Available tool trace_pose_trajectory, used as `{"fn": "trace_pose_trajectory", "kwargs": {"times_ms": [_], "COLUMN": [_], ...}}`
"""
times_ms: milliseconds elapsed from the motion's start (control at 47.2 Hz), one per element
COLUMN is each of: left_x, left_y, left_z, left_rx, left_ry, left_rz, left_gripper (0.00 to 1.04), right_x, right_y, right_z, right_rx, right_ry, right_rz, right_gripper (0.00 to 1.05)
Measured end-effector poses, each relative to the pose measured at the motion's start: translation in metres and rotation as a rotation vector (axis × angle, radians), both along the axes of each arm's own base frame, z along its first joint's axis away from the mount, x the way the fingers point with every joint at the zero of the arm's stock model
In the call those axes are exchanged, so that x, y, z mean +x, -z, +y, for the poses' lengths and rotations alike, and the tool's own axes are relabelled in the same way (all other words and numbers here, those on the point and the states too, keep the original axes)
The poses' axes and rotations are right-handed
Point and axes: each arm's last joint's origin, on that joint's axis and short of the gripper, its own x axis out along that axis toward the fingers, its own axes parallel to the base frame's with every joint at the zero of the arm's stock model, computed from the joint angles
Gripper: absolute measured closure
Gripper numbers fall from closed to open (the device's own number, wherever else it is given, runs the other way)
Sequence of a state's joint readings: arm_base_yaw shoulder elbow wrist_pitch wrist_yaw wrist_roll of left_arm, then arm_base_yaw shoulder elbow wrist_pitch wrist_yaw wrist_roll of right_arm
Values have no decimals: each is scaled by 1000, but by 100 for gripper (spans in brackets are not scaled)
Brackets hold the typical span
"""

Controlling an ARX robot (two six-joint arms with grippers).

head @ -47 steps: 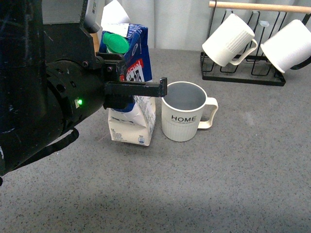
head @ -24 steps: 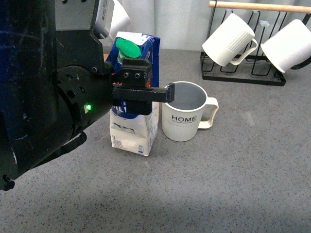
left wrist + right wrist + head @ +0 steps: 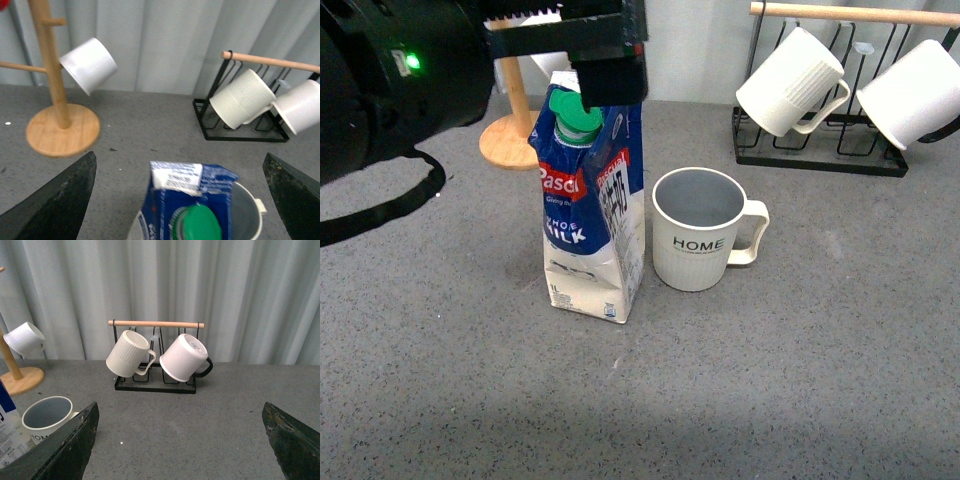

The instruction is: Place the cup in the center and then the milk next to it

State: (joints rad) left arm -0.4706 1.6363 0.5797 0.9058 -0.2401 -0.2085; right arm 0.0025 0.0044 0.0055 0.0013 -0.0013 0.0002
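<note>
Milk (image 3: 588, 215) stands upright mid-table: blue-and-cream carton, green cap, red label. Cup (image 3: 698, 228) (ribbed off-white, "HOME" lettering, handle right) sits just right of it. My left gripper (image 3: 180, 192) hangs above the carton, fingers wide apart; right gripper (image 3: 180, 440) also wide, holding nothing.

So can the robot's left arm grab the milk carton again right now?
Probably yes. The left gripper hangs open just above the milk carton, with nothing between them, though the HOME mug stands close beside.
</note>
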Motion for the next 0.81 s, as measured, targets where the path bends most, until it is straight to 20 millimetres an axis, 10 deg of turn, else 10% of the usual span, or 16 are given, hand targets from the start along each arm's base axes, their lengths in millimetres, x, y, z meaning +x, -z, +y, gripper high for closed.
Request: {"fn": "trace_pose_trajectory", "kwargs": {"times_ms": [106,806], "left_x": [2,-82], "left_y": [-5,6], "left_z": [9,98], "left_rx": [45,146], "left_ry": [-65,-204], "left_rz": [-32,-157], "left_gripper": [8,101], "right_x": [0,0], "right_y": [0,0], "right_z": [0,0], "right_rx": [0,0], "right_ry": [0,0], "right_rz": [0,-1], "right_gripper": [9,9]}}
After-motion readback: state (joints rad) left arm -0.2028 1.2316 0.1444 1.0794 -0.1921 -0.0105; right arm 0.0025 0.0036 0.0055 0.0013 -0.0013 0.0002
